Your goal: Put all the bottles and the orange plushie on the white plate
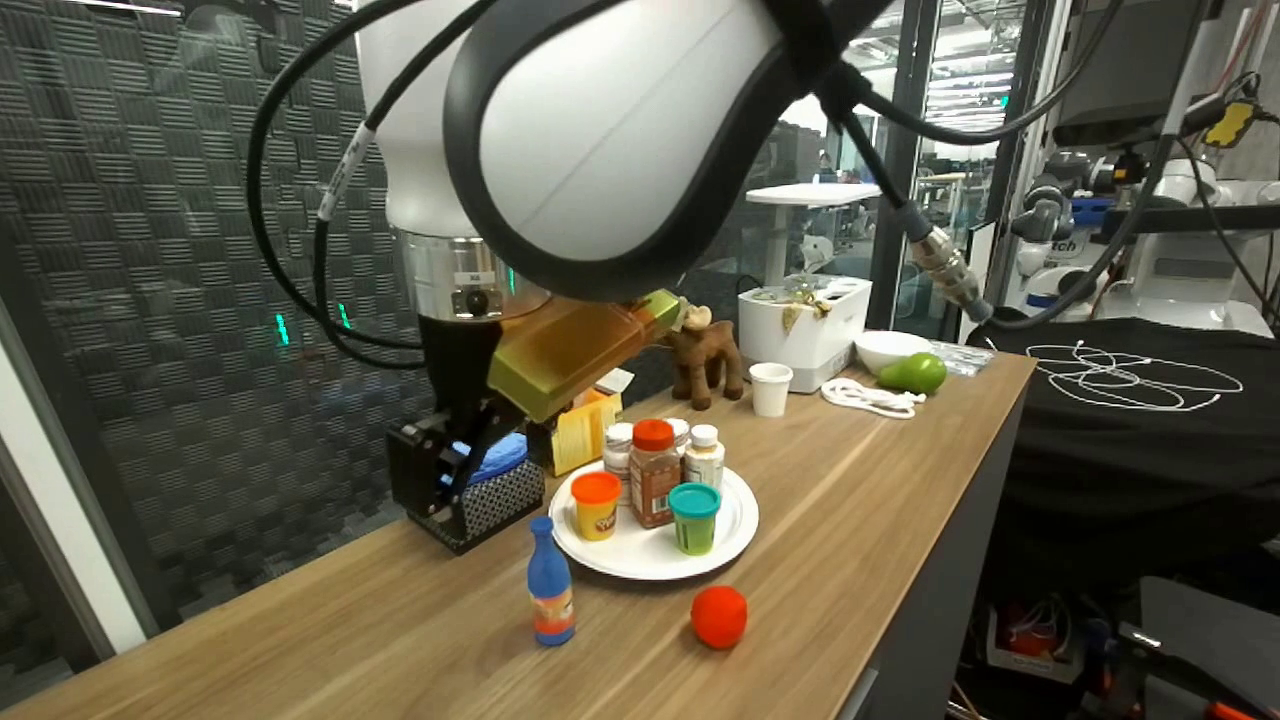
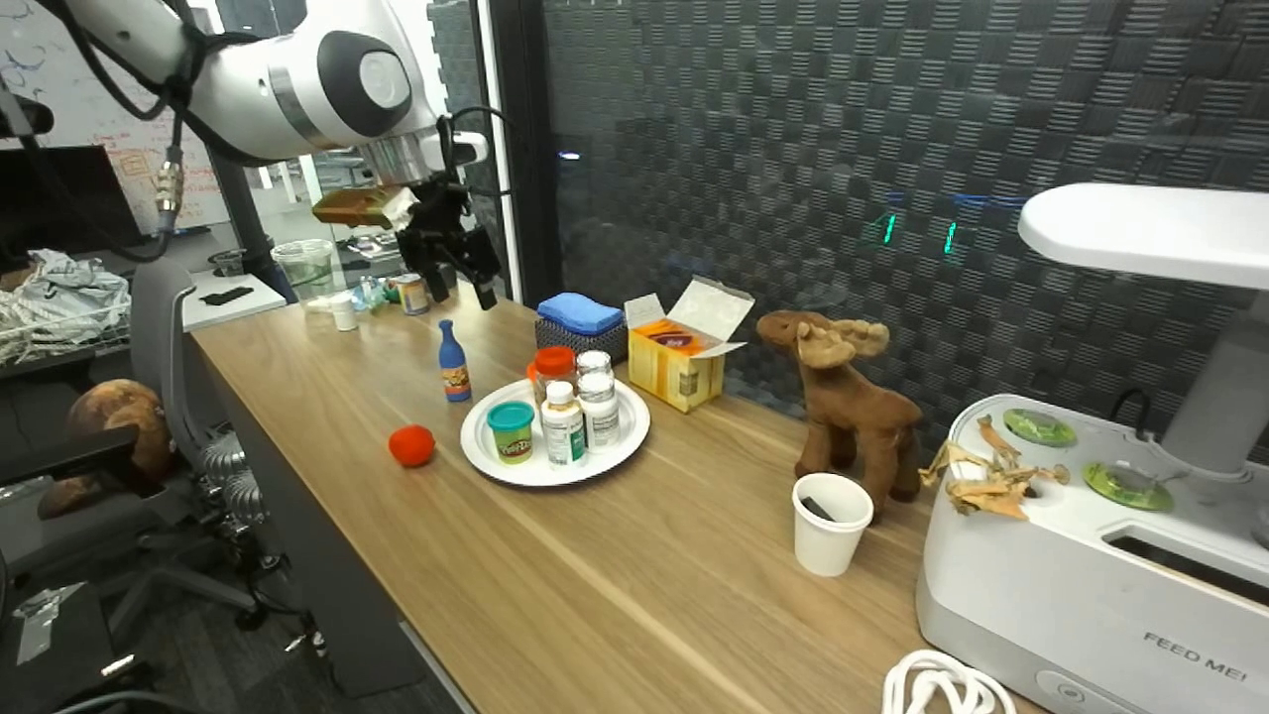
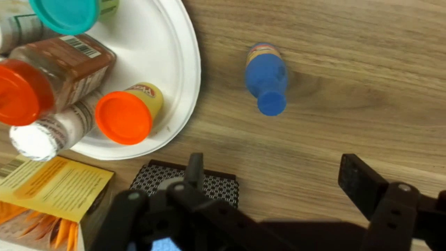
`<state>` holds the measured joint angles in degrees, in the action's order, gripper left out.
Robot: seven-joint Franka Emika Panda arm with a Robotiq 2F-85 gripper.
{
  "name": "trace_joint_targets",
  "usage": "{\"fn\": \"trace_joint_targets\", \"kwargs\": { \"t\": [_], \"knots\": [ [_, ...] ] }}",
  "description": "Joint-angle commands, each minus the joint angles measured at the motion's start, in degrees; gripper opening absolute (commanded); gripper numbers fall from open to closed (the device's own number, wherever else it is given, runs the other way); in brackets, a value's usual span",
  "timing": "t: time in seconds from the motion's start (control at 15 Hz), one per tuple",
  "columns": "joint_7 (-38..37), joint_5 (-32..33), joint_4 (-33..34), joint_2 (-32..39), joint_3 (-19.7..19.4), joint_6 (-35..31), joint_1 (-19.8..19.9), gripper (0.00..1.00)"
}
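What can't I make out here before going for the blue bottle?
Middle white bottle: lower body hidden by the red-capped bottle and the white bottle beside it, in an exterior view.
White plate: one side cut off by the wrist view's top edge.
Patterned box: partly hidden by the end effector in the wrist view.
Blue bottle: label too small to read in both exterior views.

Wears a white shell (image 1: 600, 140) with black trim (image 1: 600, 280) and a silvery ring (image 1: 430, 280); carries thick black cables (image 1: 960, 133) with a metal plug (image 1: 948, 265); ends in a matte black gripper (image 3: 271, 167) dotted with round screws (image 3: 404, 187).
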<state>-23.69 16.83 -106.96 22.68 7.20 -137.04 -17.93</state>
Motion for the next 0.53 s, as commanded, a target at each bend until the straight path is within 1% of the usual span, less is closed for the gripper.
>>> {"fn": "trace_joint_targets", "kwargs": {
  "t": [0.0,0.27,0.47],
  "knots": [
    [1.10,-4.00,2.53,0.62,-0.52,1.85,-0.06,1.00],
    [-1.78,-4.41,4.10,-0.59,-1.44,5.90,-0.65,1.00],
    [-2.39,-5.61,5.81,-0.48,-0.81,10.80,-0.58,1.00]
  ]
}}
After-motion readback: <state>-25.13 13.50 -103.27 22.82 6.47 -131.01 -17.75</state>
